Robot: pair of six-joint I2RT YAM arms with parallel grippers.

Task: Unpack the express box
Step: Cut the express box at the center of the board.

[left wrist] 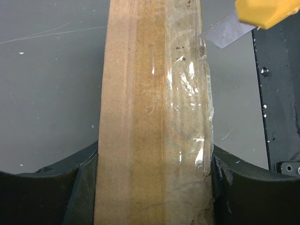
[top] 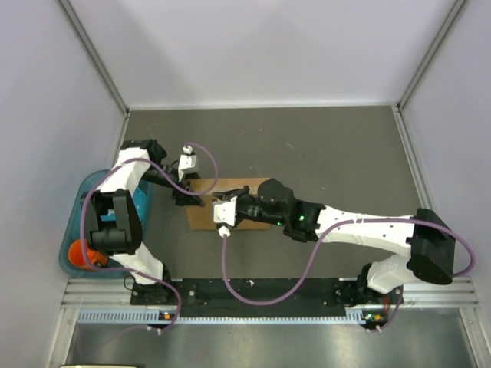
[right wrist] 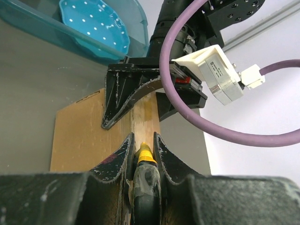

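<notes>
Item: express box, plain brown cardboard, located on the near-left part of the dark bench, between the two arms and just right of a blue bin. The box is gripped across its thin side by the left pincer, whose fingers are closed to the width of that side. The box appears to be raised on edge, though this cannot be confirmed from above. A strip of clear tape, wrinkled and shiny, is seen running along the gripped side. Tool: a small yellow utility knife, clamped between the narrowly set fingers of the right pincer. Its blade is exposed and placed just beside the tape, partway along the box, close to the left pincer; contact cannot be told. Step judged in hand: slitting of the tape seam, at or near its start, since no cut is seen along the tape. Next move, as judged: the blade is to be set into the seam and drawn shallowly along it. The box is to be held steady and the stroke stopped short of the gripping fingers.
</notes>
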